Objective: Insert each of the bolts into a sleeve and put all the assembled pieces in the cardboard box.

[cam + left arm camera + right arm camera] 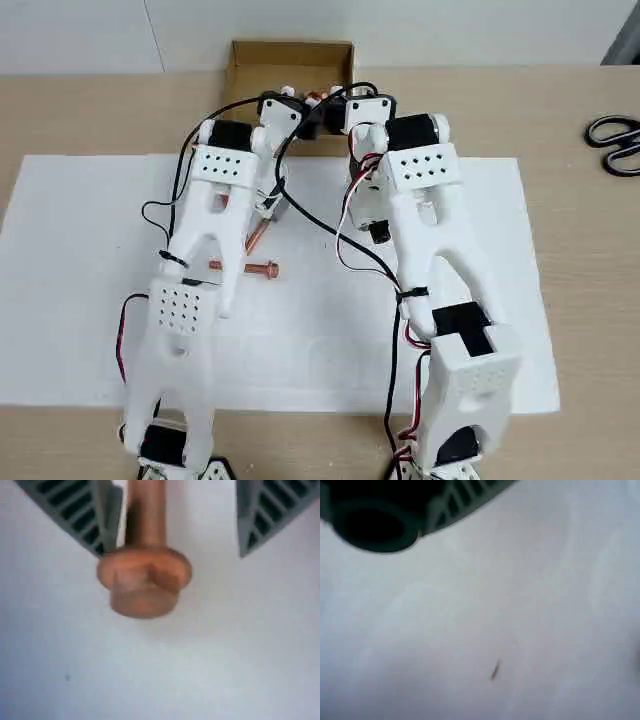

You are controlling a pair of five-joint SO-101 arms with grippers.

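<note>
Currently the pick-up of a bolt looks like the step in hand. At the left, the left tool (176,550) sits low over the white sheet (80,300) with its jaws spread. One bolt (145,575) lies between them, head toward the wrist camera. One jaw is right beside the shank and the other is well apart, so nothing is pinched yet. A second bolt (247,267) lies flat on the sheet just nearer, free of either arm.

Next move, as I judge it: press the jaws onto the shank, lift, and carry it right to meet a sleeve.

Further right, the right tool (372,215) is also low over the sheet, with a dark round sleeve (375,525) at it. I cannot tell whether the tool is pinching it or open.

The cardboard box (290,50) stands at the far edge behind both arms. Something copper-coloured shows inside it, too hidden to count. Far right on the worktop (560,100) lie scissors (615,140), well apart from the job.

Count: two bolts on the sheet, one sleeve, one box, one pair of scissors.
</note>
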